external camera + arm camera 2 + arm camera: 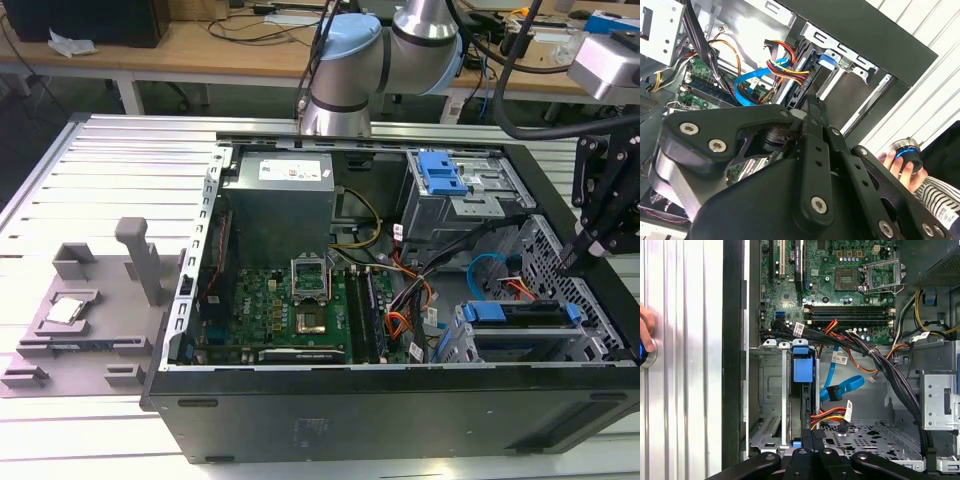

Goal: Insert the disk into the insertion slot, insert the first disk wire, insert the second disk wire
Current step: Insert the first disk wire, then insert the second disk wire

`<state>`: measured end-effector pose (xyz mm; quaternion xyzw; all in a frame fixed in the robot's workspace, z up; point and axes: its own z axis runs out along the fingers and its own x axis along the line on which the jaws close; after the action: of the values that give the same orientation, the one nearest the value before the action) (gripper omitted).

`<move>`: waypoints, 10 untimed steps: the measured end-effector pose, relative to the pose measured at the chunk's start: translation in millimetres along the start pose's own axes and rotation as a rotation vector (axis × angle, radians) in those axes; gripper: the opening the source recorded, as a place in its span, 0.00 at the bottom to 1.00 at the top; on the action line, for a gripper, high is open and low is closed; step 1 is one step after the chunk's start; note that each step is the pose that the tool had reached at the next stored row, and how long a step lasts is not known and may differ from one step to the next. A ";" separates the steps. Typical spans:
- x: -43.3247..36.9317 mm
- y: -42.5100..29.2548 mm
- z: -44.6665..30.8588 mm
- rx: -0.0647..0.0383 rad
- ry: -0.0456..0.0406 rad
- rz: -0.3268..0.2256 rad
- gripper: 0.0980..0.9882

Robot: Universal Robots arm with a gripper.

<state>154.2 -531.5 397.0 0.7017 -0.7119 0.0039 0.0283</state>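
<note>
Disk (808,405): one, seated in slot (771,405); two wires; hand (812,432) state unclear.

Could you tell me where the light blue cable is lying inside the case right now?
In the exterior view the second disk wire loops near the case's right end, just above the disk in the insertion slot and beside the first disk wire.

black cable bundle (890,375) crosses open bay (wires crowd it).
</note>
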 end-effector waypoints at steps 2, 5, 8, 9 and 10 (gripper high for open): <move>0.0 0.0 -0.1 0.000 0.0000 0.000 0.01; 0.0 0.0 -0.2 0.000 0.0001 0.000 0.01; 0.0 0.0 -0.3 0.000 0.0000 0.000 0.08; 0.0 0.0 -0.4 0.000 0.0000 0.000 0.15; 0.0 0.0 -0.4 0.000 0.0001 0.000 0.15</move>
<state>154.2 -531.5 397.4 0.7017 -0.7119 0.0039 0.0283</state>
